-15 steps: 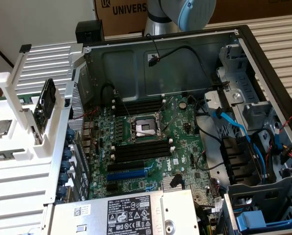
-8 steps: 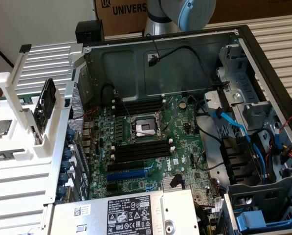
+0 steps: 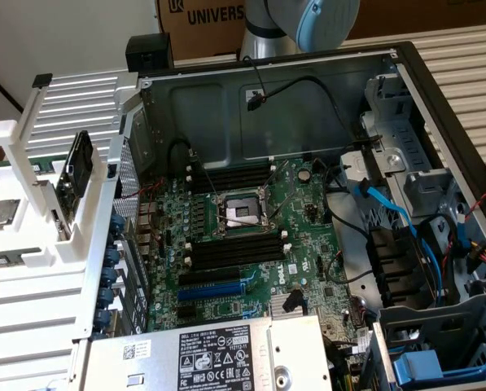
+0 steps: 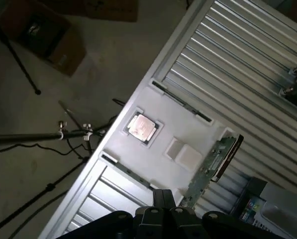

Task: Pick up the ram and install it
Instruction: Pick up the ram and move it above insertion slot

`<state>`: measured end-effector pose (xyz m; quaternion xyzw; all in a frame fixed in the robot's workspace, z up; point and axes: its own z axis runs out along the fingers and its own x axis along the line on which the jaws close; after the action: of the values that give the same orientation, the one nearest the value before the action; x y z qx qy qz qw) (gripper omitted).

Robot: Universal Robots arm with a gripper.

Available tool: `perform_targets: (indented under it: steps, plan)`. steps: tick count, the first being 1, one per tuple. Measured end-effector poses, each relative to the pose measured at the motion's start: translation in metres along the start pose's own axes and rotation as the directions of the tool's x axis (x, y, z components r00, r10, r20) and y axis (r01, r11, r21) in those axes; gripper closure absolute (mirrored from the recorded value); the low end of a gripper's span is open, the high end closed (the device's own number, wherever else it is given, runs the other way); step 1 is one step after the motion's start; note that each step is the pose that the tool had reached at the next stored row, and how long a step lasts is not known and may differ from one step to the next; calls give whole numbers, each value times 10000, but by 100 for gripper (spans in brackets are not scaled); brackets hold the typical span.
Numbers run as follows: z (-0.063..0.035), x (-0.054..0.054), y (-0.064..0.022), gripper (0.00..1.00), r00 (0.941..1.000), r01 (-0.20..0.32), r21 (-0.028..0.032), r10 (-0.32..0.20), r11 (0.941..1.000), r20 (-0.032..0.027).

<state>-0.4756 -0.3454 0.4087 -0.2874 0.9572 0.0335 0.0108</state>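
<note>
Green-black ram [image 3: 80, 163], two, sit in white holder [image 3: 16, 155].

Both views look down from above, sharing the white holder [image 3: 39, 259] [image 4: 188, 127].

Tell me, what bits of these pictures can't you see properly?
- Exterior view: the upright dark expansion card has its lower end hidden by the white plastic holder.
- Exterior view: the grey robot arm is cut off by the top edge.
- Wrist view: any print on the ram sticks is too small to read.
</note>
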Motion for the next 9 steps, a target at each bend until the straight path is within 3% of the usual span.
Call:
perform_targets:
  steps: [5, 9]
  plan:
    - [3, 0, 0, 90, 9959, 901, -38, -901, 9959, -51]
    - [6, 0, 0, 90, 9865, 1635, -73, -1636, 9865, -91]
